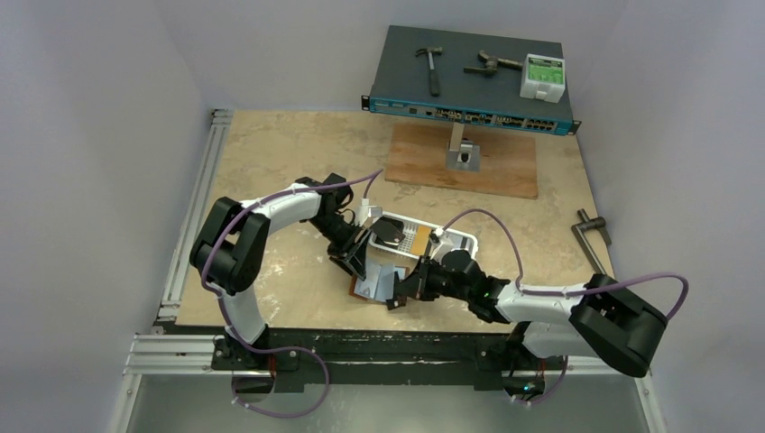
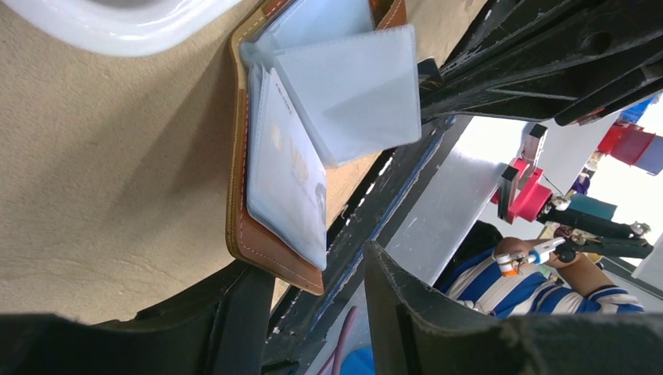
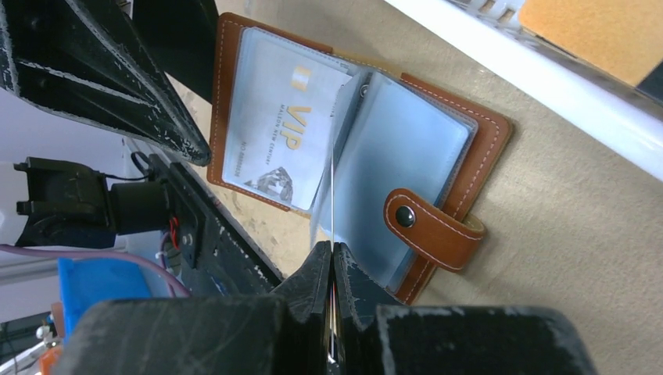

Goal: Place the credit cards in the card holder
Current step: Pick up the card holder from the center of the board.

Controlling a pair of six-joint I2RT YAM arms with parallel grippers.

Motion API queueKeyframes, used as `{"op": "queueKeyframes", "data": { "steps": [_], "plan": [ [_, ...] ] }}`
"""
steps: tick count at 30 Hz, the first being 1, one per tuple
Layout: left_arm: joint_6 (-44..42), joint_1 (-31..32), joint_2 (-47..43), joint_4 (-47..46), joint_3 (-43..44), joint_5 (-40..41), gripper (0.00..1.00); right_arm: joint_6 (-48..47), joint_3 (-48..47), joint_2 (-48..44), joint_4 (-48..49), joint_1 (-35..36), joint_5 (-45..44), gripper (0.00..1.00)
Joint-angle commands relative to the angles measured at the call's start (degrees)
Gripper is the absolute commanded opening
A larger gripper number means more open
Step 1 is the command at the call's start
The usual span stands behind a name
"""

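My right gripper (image 3: 332,256) pinches a thin, stiff card, seen edge-on, over the brown leather card holder (image 3: 489,148); left gripper (image 2: 313,281) spread.

1. White card (image 3: 274,148), in a clear sleeve of the card holder (image 3: 489,148) lying open under my hands: "VIP" in large gold letters, reading sideways from my right wrist. The small gold capitals beneath are too fine to read. The same "VIP" shows faintly from my left wrist.
2. Green label (image 1: 544,66) on the white box (image 1: 539,87) at the back: print too small to read.
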State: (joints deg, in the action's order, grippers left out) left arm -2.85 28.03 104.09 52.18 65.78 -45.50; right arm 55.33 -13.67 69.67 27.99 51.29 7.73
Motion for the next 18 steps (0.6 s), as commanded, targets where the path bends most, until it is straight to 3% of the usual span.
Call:
{"op": "queueKeyframes", "data": {
  "steps": [1,13,18],
  "plan": [
    [-1.22,-0.51,0.47,0.41,1.81,-4.19,0.45,-1.77,-2.86,1.07,6.23,-0.84,2.37,0.0],
    [-1.45,-1.59,1.61,0.6,2.12,-6.63,0.45,-2.38,-5.14,7.4,10.75,-0.89,5.58,0.0],
    [-1.19,-1.58,3.51,0.4,2.69,-2.25,0.38,-2.13,-4.61,8.4,11.01,-0.84,5.57,0.0]
  ]
}}
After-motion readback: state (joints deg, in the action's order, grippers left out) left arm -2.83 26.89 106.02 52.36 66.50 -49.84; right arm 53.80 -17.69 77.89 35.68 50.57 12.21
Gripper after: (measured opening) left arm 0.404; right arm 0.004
